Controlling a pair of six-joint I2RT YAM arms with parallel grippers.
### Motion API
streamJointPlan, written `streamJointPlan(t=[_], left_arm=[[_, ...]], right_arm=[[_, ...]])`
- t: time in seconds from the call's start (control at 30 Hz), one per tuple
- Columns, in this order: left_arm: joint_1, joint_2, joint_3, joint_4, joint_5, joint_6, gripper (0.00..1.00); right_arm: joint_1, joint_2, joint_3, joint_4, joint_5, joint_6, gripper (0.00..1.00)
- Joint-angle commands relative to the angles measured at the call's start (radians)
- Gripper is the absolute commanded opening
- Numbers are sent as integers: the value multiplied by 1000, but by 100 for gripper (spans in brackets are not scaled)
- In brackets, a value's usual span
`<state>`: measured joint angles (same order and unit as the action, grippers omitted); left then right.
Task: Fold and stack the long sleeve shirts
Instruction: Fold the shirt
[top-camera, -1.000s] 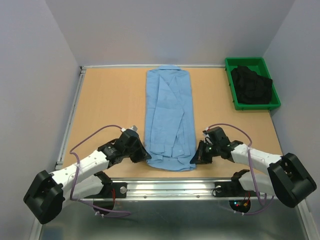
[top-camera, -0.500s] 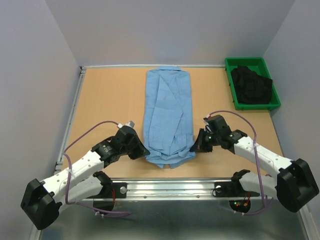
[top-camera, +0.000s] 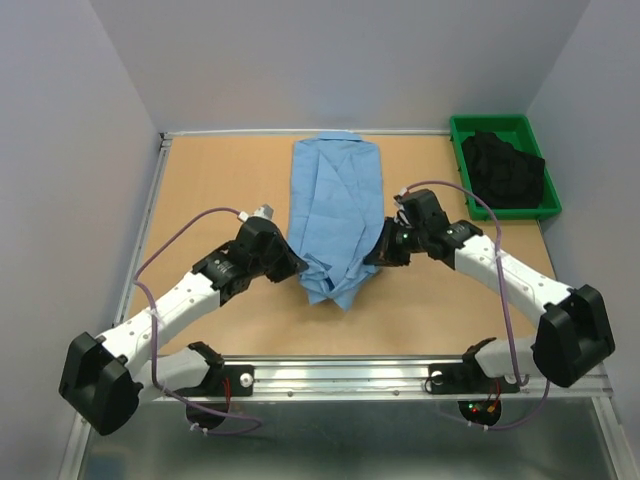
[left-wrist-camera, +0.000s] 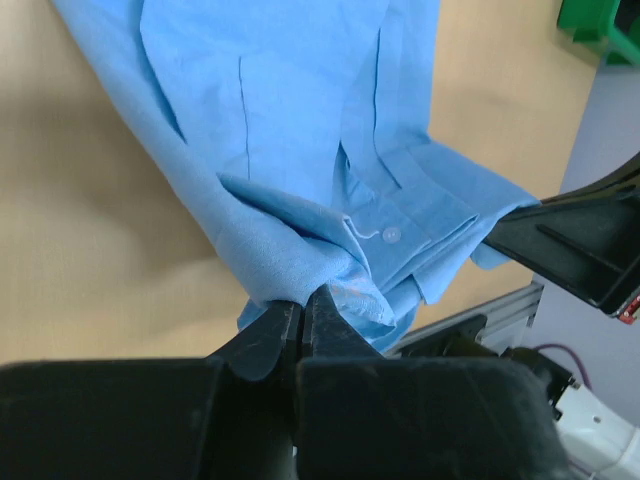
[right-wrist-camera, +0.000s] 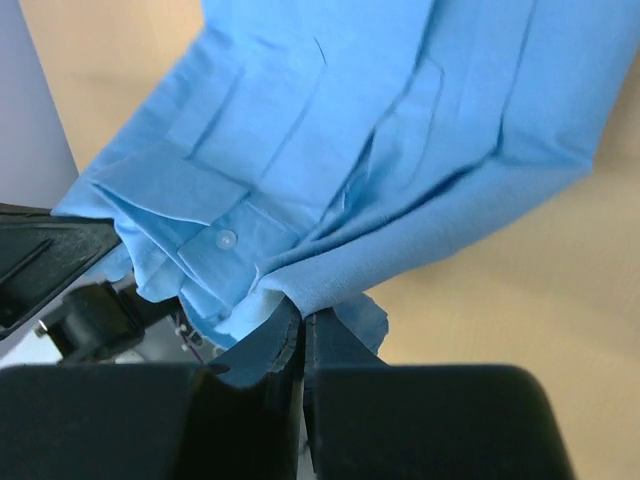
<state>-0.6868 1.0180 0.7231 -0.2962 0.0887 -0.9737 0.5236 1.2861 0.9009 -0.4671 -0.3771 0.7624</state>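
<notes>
One light blue shirt (top-camera: 335, 195) lay lengthwise on the table (top-camera: 215, 190), and we saw it just left of the green tray (top-camera: 490, 122). Its far end was flat and about level with that tray. The end farther from the tray was gathered and sagged between the two arms. The left pincer (top-camera: 291, 268), at the shirt edge away from the tray, had its fingers pressed together on a bunched corner of cloth. The right pincer (top-camera: 379, 254), at the edge nearer the tray, pinched the opposite corner the same way. Dark clothing (top-camera: 505, 170) filled the tray.
</notes>
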Motion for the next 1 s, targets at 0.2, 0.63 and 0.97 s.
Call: streamJointPlan(t=[0.2,0.63,0.97], left_arm=[[254,241,131,259,78,119,0],[355,658,516,282,198,268,0],[363,843,670,281,183,322,1]], right_arm=[[-124,235,332,1,87,-83,4],[-260,531,590,8,69,-130,4],[-275,758,756,12,58,-166,7]])
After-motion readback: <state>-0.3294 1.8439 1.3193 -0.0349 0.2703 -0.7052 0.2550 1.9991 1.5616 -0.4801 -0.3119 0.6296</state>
